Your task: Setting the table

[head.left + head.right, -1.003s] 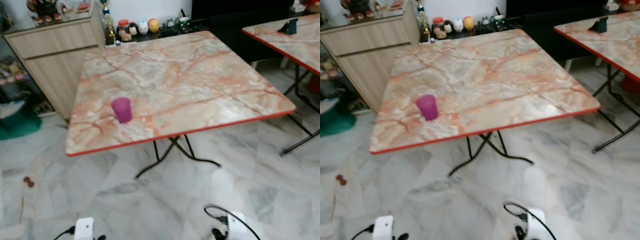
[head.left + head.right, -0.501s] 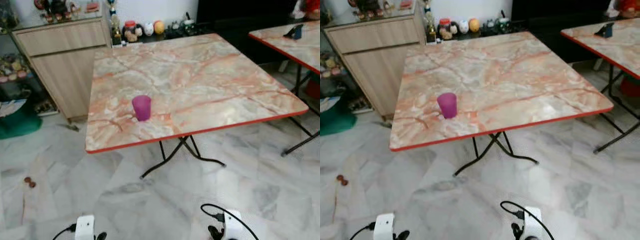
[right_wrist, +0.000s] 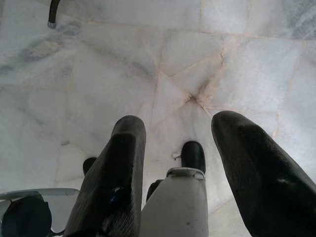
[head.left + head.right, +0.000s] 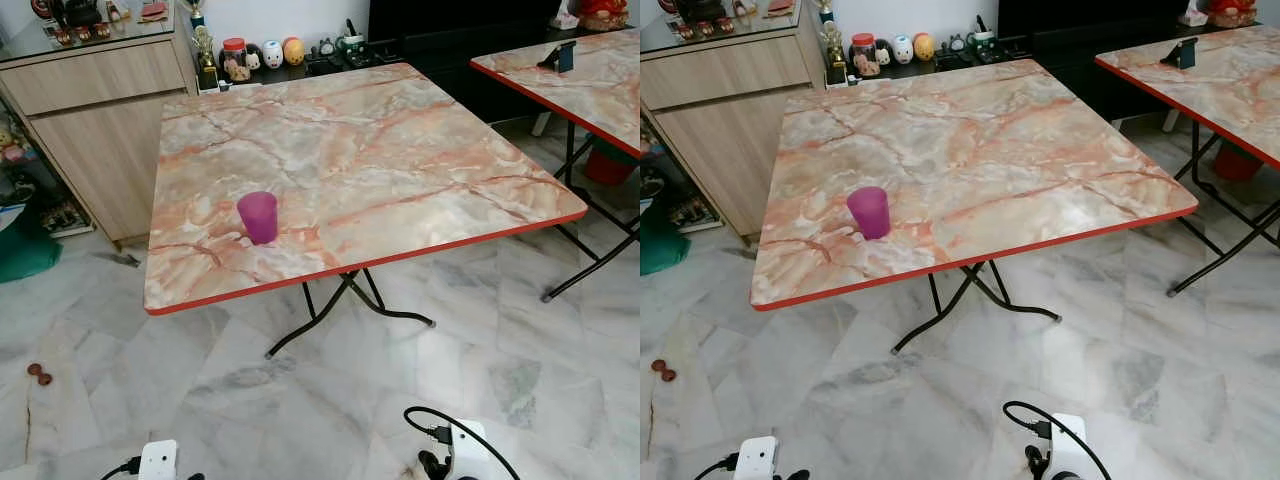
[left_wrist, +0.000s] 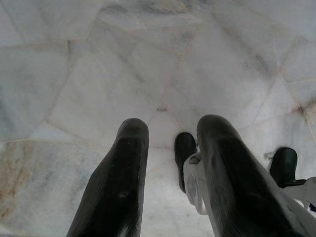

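Note:
A purple plastic cup stands upright near the front left part of a marble-patterned folding table with a red edge. Both arms hang low at my sides, far below the tabletop. In the left wrist view my left gripper is open and holds nothing, with the floor tiles beneath it. In the right wrist view my right gripper is also open and holds nothing, pointing down at the floor.
A wooden cabinet stands behind the table's left side, with small jars and figurines on a low dark shelf at the back. A second marble table carrying a phone stand is at the right. Black folding legs cross under the near table.
The whole picture has shifted as the camera moved; the table and cup sit a little differently in the frame. The cup has not moved on the table.

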